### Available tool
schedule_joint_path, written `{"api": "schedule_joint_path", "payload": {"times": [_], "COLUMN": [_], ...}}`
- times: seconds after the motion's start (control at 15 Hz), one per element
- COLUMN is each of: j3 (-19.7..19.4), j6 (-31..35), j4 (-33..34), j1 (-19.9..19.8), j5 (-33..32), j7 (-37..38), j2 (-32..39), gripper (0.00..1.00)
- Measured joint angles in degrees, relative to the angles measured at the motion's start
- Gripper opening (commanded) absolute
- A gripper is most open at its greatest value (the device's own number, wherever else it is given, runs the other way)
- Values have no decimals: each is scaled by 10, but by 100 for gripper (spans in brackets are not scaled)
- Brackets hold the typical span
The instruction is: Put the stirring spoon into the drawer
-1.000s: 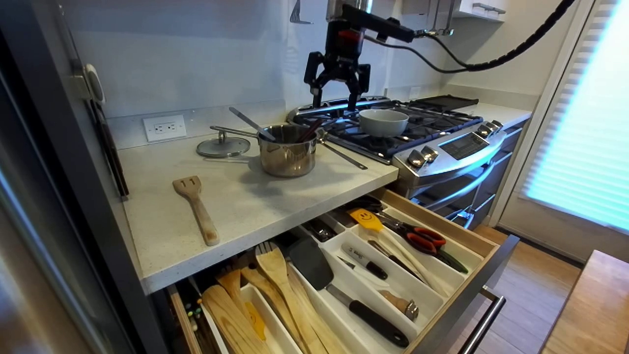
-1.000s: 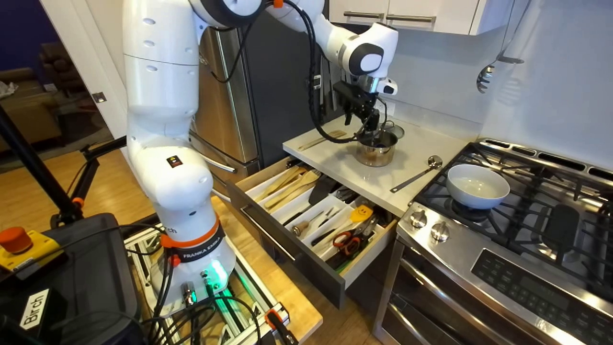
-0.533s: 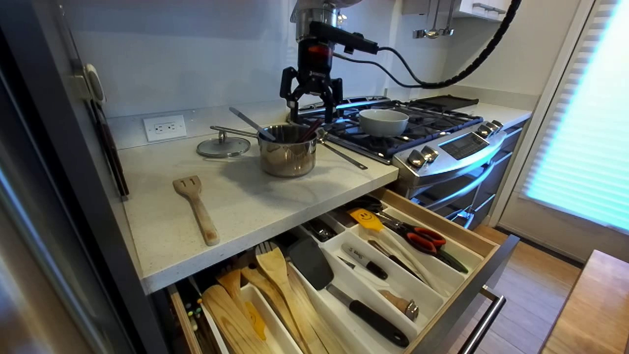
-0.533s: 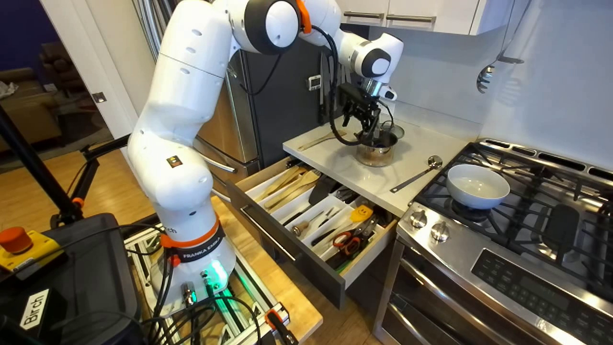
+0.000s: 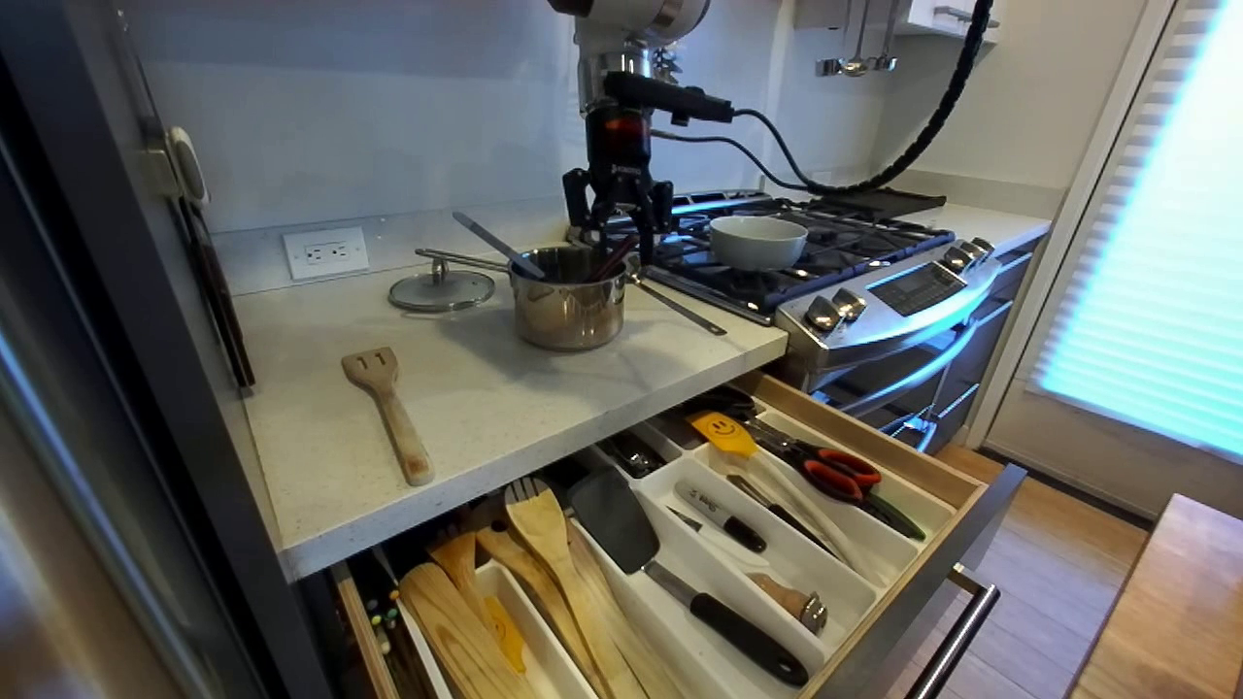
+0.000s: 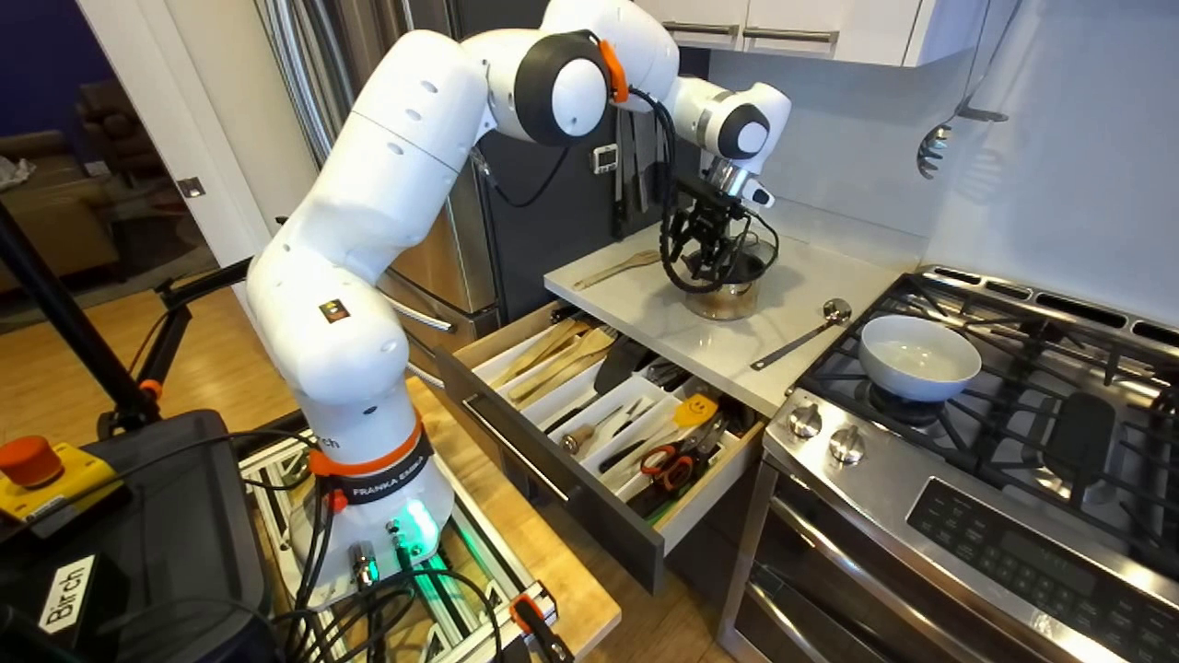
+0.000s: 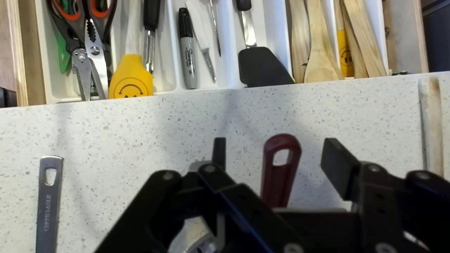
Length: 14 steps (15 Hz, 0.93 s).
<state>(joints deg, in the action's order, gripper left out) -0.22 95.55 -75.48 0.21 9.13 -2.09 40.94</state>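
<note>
A utensil with a dark red handle [image 7: 277,188], likely the stirring spoon, leans in the steel pot [image 5: 568,316] on the counter; its head is hidden in the pot. The handle [image 5: 616,256] shows in an exterior view just behind the pot's rim. My gripper [image 7: 276,142] is open, with the handle's end between its two fingers and a gap on each side. In an exterior view the gripper [image 5: 622,250] hangs over the pot's rim. The drawer [image 5: 874,433] is pulled open below the counter, with a white organizer tray of mixed tools; its front [image 6: 599,516] also shows.
A grey-handled utensil [image 5: 483,233] leans in the same pot. A glass lid [image 5: 440,291], a wooden slotted spatula [image 5: 393,413] and a steel ladle [image 6: 792,344] lie on the counter. A white bowl [image 5: 757,243] stands on the stove beside it.
My gripper has moved left and down in an exterior view, from above the stove edge to the pot's rim around the red handle. The fingers have started to close. The objects have not moved.
</note>
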Motion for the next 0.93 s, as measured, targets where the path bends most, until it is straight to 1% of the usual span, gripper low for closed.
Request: {"api": "schedule_joint_path", "payload": {"times": [0.33, 0.4, 0.47, 0.67, 0.73, 0.93], "j3": [0, 0, 2, 7, 10, 19], "j6": [-45, -53, -59, -69, -70, -71], "j4": [55, 64, 71, 85, 89, 96], "j1": [-5, -5, -5, -4, -4, -4], "j5": [-15, -16, -17, -18, -18, -16], "j7": [-2, -3, -6, -16, -18, -25], "j2": [32, 36, 38, 40, 39, 29], "gripper": [2, 2, 5, 0, 2, 2]}}
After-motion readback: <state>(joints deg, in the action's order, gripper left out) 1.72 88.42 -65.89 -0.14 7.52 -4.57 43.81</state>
